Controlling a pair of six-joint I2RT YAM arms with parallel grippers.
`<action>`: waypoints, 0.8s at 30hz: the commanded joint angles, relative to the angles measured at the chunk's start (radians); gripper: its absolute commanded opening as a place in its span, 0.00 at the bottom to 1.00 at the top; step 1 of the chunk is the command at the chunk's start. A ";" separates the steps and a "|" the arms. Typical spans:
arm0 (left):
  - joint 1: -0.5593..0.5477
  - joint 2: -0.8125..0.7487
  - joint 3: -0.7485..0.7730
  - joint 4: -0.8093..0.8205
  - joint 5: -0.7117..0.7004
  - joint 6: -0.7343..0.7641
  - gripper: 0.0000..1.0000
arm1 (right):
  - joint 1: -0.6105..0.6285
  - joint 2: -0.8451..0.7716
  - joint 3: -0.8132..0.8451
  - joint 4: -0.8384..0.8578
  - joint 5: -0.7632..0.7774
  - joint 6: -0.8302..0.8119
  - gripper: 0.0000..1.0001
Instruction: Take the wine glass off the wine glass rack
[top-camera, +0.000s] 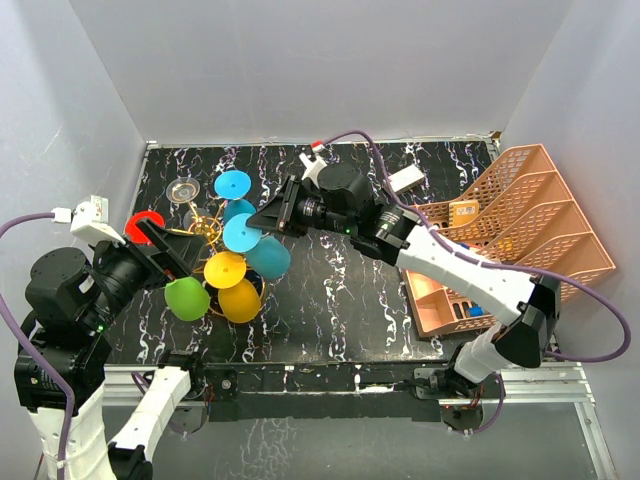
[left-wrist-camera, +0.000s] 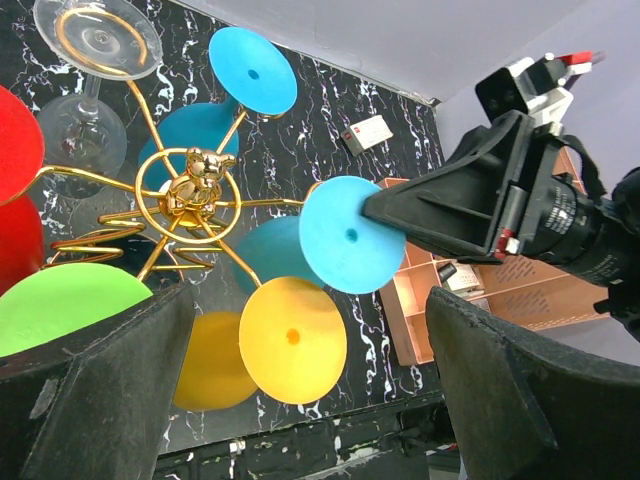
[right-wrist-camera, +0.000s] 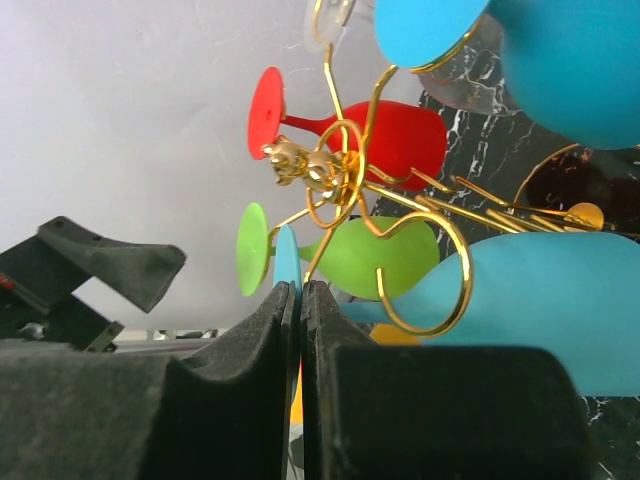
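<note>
Right gripper (right-wrist-camera: 300, 292) jaws, nearly shut, pinch foot of blue wine glass (right-wrist-camera: 560, 290).

Wine glass rack (left-wrist-camera: 190, 190): gleaming gold wire throughout; cyan wine glass (left-wrist-camera: 350, 235) at rt gripper (right-wrist-camera: 300, 290): showing flat opaque cyan; 2nd cyan glass (left-wrist-camera: 252, 68): matching it; yellow glass (left-wrist-camera: 292, 340), green glass (left-wrist-camera: 65, 305), red glass (left-wrist-camera: 15, 145): each showing one solid colour, no pattern; clear glass (left-wrist-camera: 95, 35): showing no tint; table (top-camera: 340, 300): showing black w/ white marble veining; mesh organiser (top-camera: 520, 215): showing peach; rt gripper & lt gripper (left-wrist-camera: 310, 300): showing matte black fingers; rt arm (top-camera: 460, 265): showing white & black sections; cable (top-camera: 357, 133): showing purple; walls (top-camera: 320, 70): reading pale grey.
</note>
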 joint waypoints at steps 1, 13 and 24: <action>-0.003 0.011 0.005 0.024 0.012 0.005 0.97 | -0.003 -0.079 -0.013 0.056 0.021 0.023 0.08; -0.003 0.031 0.006 0.110 0.142 -0.034 0.97 | -0.018 -0.276 -0.207 0.042 0.187 -0.157 0.08; -0.004 0.150 -0.095 0.576 0.475 -0.314 0.93 | -0.020 -0.537 -0.378 0.044 0.553 -0.303 0.08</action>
